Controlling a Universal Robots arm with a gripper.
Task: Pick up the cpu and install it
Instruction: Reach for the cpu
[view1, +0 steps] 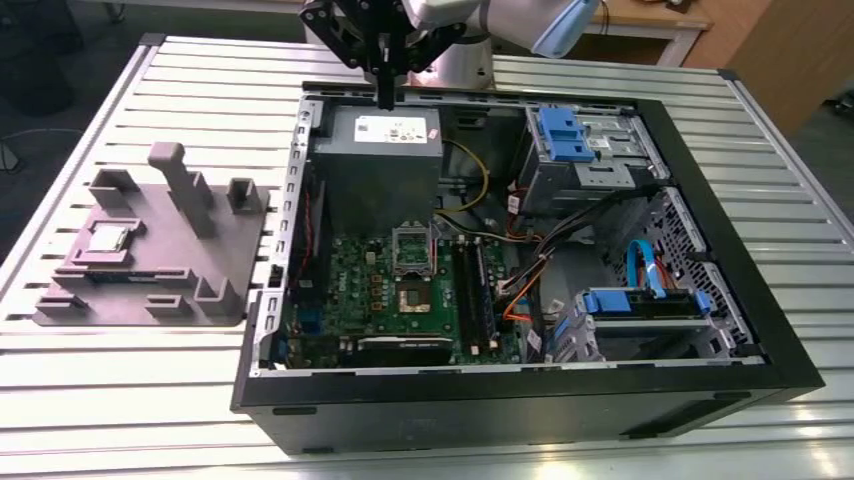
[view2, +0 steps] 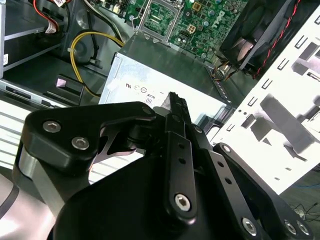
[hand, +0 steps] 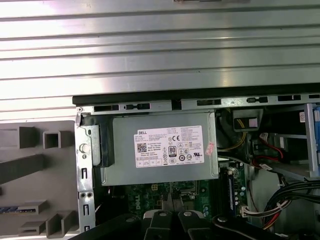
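Note:
The cpu (view1: 107, 238), a small silver-grey square chip, lies in a recess of the grey fixture (view1: 200, 275) on the table, at the exterior view's left of the open computer case (view1: 747, 290). My gripper (view1: 386, 97) hangs shut and holds nothing. It is above the far edge of the case, over the grey power supply box (view1: 380, 150), well away from the cpu. In the second wrist view the shut fingers (view2: 178, 107) point toward the power supply (view2: 150, 82). The motherboard's cpu socket (view1: 411, 265) stands open with its frame raised, and its frame (view2: 159, 14) also appears in the second wrist view.
Inside the case are cables (view1: 587, 225), blue drive brackets (view1: 563, 135) and a memory slot row (view1: 474, 285). The fixture has upright posts (view1: 180, 185). The case and fixture rest on a slatted metal table (view1: 160, 410). A case fan (view2: 260, 35) sits beside the motherboard.

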